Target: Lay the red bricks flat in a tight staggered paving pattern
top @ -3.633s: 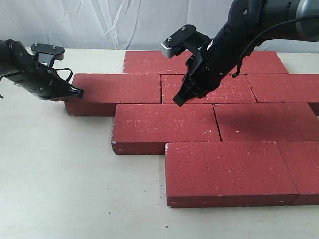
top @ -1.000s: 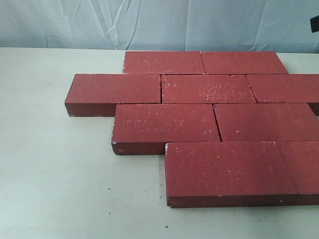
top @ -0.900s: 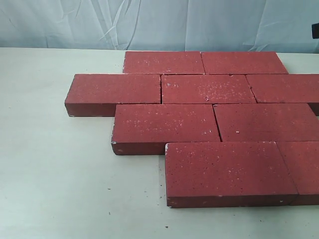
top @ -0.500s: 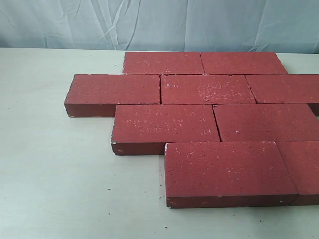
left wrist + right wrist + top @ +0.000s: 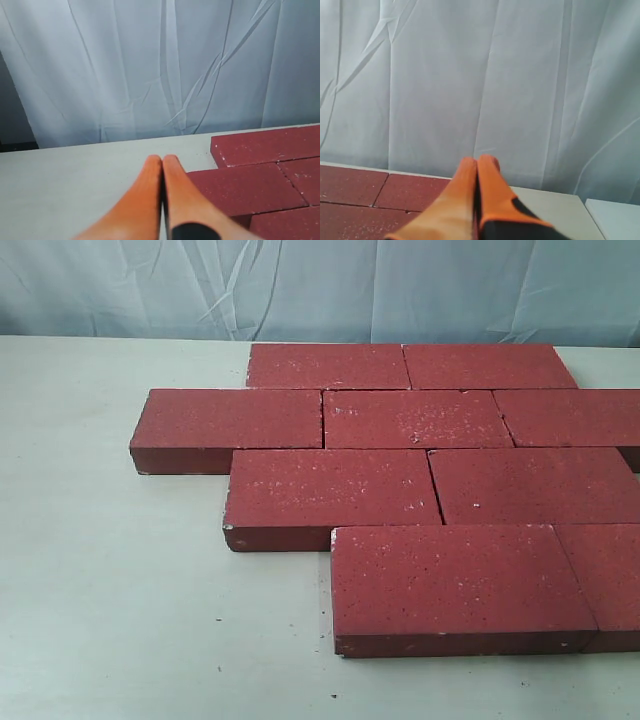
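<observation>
Exterior view: nine red bricks (image 5: 400, 485) lie flat on the pale table (image 5: 110, 610), long sides touching, in four staggered rows. The nearest row (image 5: 455, 585) holds one whole brick and a second cut off by the picture's right edge. Behind it sit a row of two, then a row of three whose left-hand brick (image 5: 235, 420) juts furthest left, then a far row of two. End joints fall out of line from row to row, with thin dark seams between neighbours. A creased pale-blue curtain (image 5: 200, 290) hangs behind the table.

Left wrist view: the left claw (image 5: 162, 167), orange fingers pressed together and empty, hangs above bare table, just beside the bricks' corner. Right wrist view: the right claw (image 5: 477, 167), likewise closed and empty, points toward the curtain with bricks beside it.
</observation>
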Motion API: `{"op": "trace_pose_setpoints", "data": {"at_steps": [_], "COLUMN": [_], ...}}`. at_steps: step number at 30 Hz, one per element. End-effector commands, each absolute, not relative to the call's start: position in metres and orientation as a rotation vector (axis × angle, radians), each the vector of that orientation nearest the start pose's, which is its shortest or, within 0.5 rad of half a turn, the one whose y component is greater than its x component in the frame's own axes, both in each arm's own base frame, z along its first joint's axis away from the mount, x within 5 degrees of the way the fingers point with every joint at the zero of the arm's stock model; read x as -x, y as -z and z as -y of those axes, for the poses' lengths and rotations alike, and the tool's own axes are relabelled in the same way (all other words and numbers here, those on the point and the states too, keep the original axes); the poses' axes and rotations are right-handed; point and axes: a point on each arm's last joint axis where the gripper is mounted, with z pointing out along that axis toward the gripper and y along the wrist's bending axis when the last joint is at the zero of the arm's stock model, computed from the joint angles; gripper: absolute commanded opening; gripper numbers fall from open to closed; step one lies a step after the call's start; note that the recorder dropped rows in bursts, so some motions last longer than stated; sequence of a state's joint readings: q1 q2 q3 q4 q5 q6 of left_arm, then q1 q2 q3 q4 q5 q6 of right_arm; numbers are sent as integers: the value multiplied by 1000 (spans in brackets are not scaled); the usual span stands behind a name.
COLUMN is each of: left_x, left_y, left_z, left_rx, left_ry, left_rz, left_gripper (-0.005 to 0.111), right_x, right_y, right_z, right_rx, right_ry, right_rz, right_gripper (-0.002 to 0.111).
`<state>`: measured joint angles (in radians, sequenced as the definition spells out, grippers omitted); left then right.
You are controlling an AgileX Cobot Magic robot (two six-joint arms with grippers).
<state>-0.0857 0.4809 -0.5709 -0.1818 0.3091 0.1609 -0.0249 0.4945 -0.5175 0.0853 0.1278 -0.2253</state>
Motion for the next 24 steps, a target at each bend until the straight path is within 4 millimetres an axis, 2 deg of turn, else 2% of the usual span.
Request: {"op": "trace_pose_setpoints", "data": {"at_steps": [1, 9, 19, 24], "left_x": [-74, -55, -54, -54], "left_y": [-342, -344, -344, -343], "left_z": [15, 15, 15, 13], "left_rx": [-88, -89, -89, -116], "left_ry": [200, 231, 231, 173], "left_rz": [-1673, -1625, -1621, -1632], "left_gripper": [0, 0, 0, 0], "right_x": [-93, -88, -88, -88], "right_y": [-337, -339, -339, -339], "right_z": [1, 0, 0, 0], "right_rx": [56, 59, 59, 59], "right_ry": [67, 70, 70, 70], "right_rz": [-1550, -1530, -1530, -1530], "right_gripper": [-1, -1, -1, -1]}}
